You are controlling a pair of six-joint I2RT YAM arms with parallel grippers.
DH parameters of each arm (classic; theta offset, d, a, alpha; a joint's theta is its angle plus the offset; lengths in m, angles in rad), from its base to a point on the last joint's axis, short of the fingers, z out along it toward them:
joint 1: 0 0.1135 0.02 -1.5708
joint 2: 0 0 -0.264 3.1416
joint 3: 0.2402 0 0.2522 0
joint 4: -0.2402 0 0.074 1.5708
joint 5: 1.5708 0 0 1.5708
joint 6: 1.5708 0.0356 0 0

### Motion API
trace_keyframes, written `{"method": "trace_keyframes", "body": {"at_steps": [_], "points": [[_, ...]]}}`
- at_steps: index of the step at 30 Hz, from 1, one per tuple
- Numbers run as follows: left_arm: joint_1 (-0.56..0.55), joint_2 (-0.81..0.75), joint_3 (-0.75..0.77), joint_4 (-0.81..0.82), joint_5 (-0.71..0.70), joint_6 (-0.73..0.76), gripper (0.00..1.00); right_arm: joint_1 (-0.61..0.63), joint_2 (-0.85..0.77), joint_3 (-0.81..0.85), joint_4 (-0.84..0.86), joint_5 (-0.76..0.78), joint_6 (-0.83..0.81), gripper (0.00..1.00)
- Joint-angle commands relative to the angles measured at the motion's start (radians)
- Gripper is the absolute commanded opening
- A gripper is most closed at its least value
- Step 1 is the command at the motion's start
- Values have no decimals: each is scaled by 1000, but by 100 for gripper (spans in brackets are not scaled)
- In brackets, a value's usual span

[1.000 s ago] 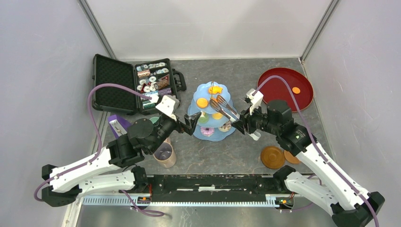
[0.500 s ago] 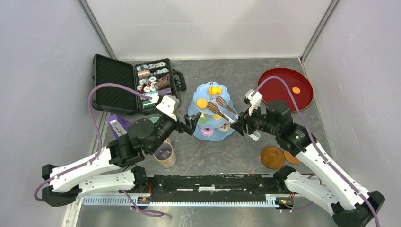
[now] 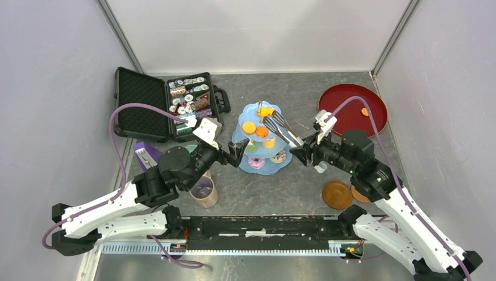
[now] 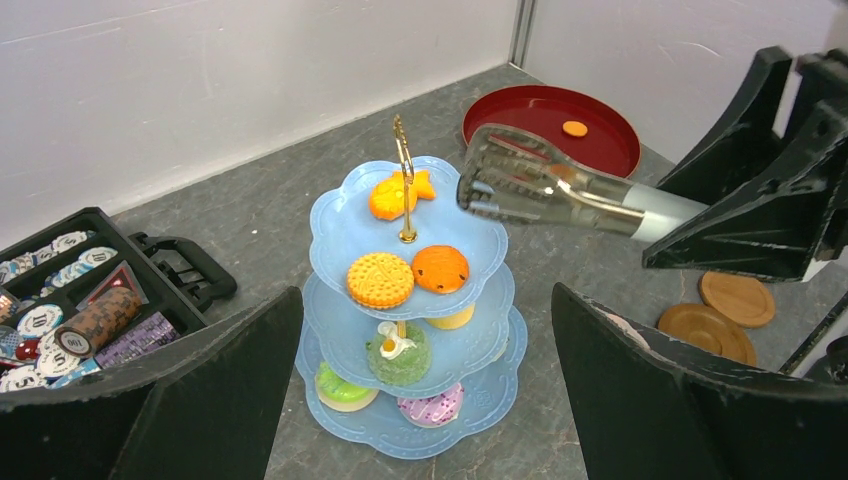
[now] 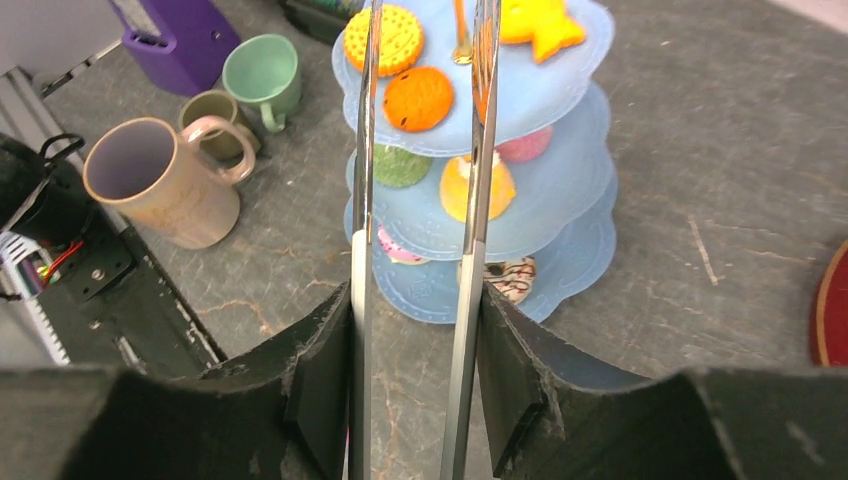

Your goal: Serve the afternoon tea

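The pale-blue three-tier cake stand (image 3: 266,170) stands mid-table with donuts and cakes on its lower tiers. Its top tier (image 4: 350,225) holds a yellow biscuit (image 4: 380,279), an orange biscuit (image 4: 440,268) and a fish-shaped one (image 4: 400,193). My right gripper (image 3: 299,151) is shut on metal tongs (image 3: 279,127), whose arms stand apart and empty over the top tier (image 5: 560,90). My left gripper (image 3: 238,153) is open and empty just left of the stand. The tan mug (image 3: 203,192), green cup (image 5: 262,72) and olive cup (image 5: 215,115) stand near left. Two brown coasters (image 3: 337,194) lie near right.
An open black case of poker chips (image 3: 166,105) lies at the back left. A round dark-red tray (image 3: 345,120) with one orange biscuit (image 3: 365,111) lies at the back right. A purple block (image 3: 146,155) stands by the cups. Grey walls enclose the table.
My right gripper has risen a little and the tongs' tips have shifted toward the back. An orange biscuit now shows uncovered on the top tier. The left arm has not moved.
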Motion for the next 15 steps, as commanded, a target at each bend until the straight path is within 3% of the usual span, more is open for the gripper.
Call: {"method": "trace_keyframes", "body": {"at_steps": [1,4,10,15], "points": [[3,-9,19,26,-6,-40,100,4,-65,43,44,128,-24,47],[5,-12,17,27,-8,-40,100,4,-111,46,-17,324,-34,47],[4,-13,18,27,-3,-43,100,4,-221,-59,-114,965,91,47],[3,-13,19,26,4,-49,100,3,-226,-144,-51,1176,133,45]]}}
